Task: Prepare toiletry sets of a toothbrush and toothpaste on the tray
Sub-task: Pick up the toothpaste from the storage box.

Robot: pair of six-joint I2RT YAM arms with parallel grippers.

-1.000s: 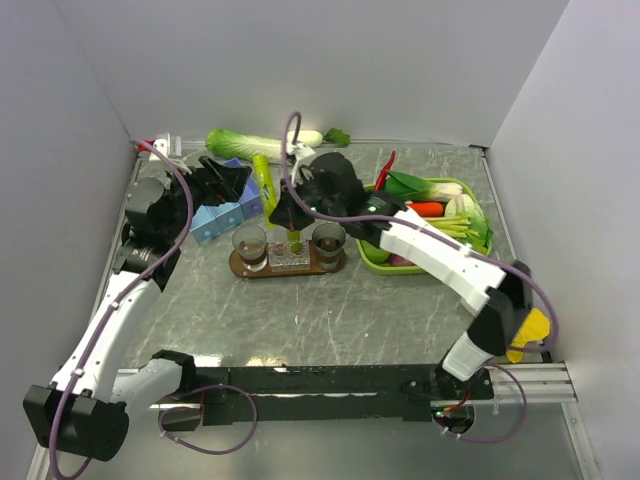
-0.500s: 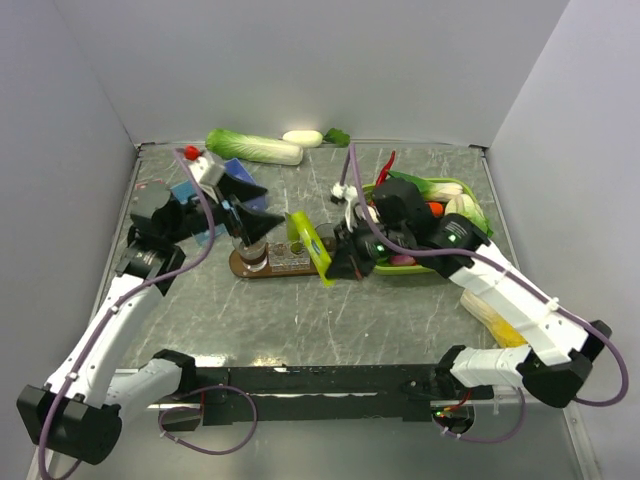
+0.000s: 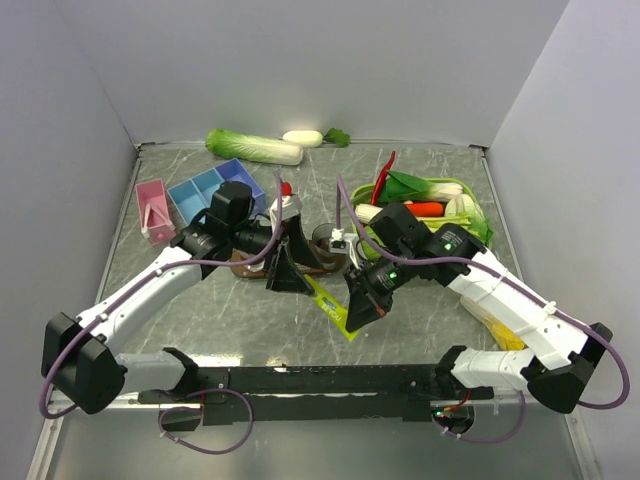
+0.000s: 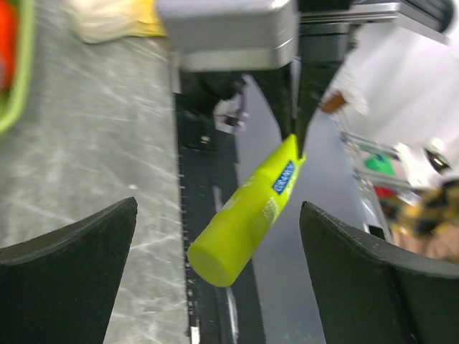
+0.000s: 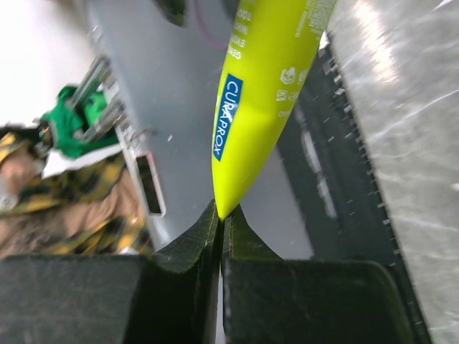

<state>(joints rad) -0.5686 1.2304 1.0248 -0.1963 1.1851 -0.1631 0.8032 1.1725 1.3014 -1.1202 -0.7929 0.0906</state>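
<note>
My right gripper (image 3: 362, 303) is shut on the tapered tip of a lime-green toothpaste tube (image 3: 331, 303) and holds it tilted above the table, in front of the tray. In the right wrist view the fingers (image 5: 193, 244) pinch the tube (image 5: 267, 79) at its point. My left gripper (image 3: 283, 268) is open and empty, and the tube's cap end (image 4: 244, 218) hangs between its spread fingers without touching them. The dark wooden tray (image 3: 325, 264) lies behind, mostly hidden by the left gripper, with a dark tumbler (image 3: 325, 238) on it. No toothbrush shows.
A blue compartment box (image 3: 205, 190) and a pink box (image 3: 153, 210) stand at the back left. A lime-green basket (image 3: 468, 212) of vegetables is at the right, a cabbage (image 3: 252, 147) along the back wall, and a yellow object (image 3: 495, 325) under the right arm.
The right gripper carried the tube from above the tray forward towards the near edge. The left arm swung from the blue box to the front of the tray, its open fingers around the tube's cap end.
</note>
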